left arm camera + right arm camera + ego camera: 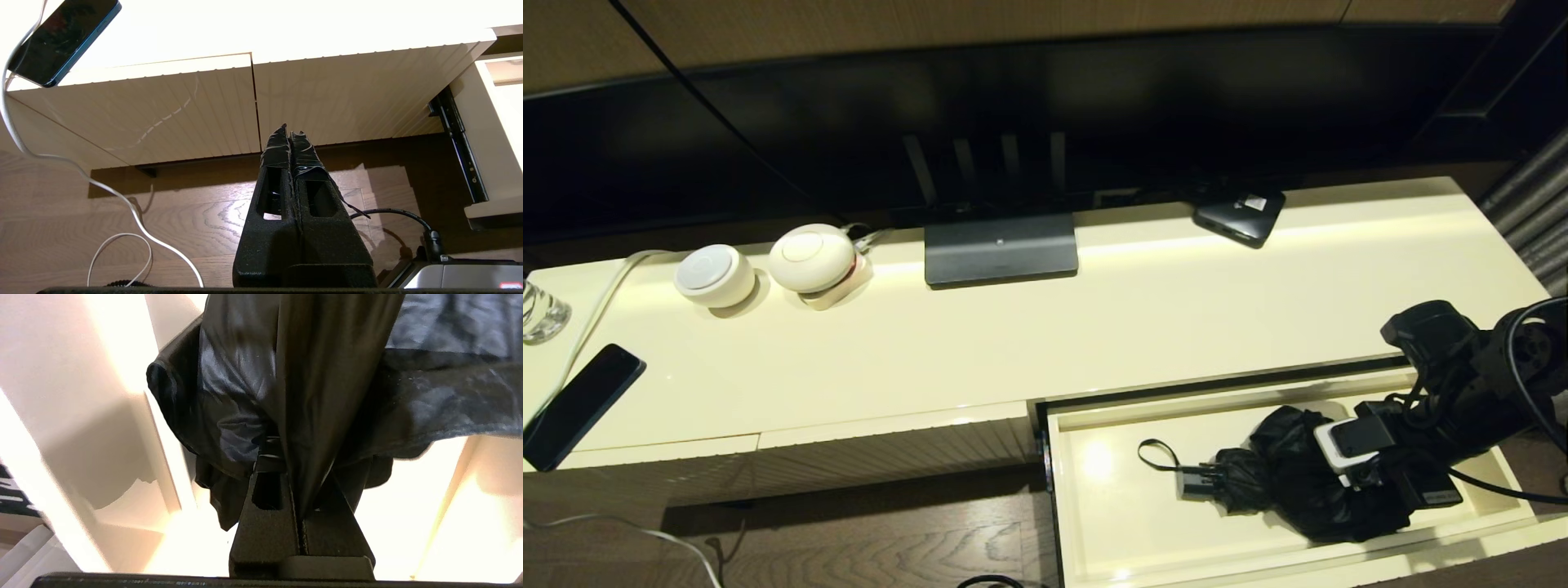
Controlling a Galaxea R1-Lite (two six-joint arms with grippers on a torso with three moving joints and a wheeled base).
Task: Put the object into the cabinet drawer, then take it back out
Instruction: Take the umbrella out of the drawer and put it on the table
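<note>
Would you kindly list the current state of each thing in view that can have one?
cabinet drawer: pulled open.
umbrella: folded, canopy loose and bunched, lying inside the drawer.
right gripper: in the drawer, jaws shut on the umbrella's fabric.
left gripper: parked low before the cabinet front, jaws shut, holding nothing.
ribbed panel left of the drawer: closed.
phone: screen dark, flat on the cabinet top.
</note>
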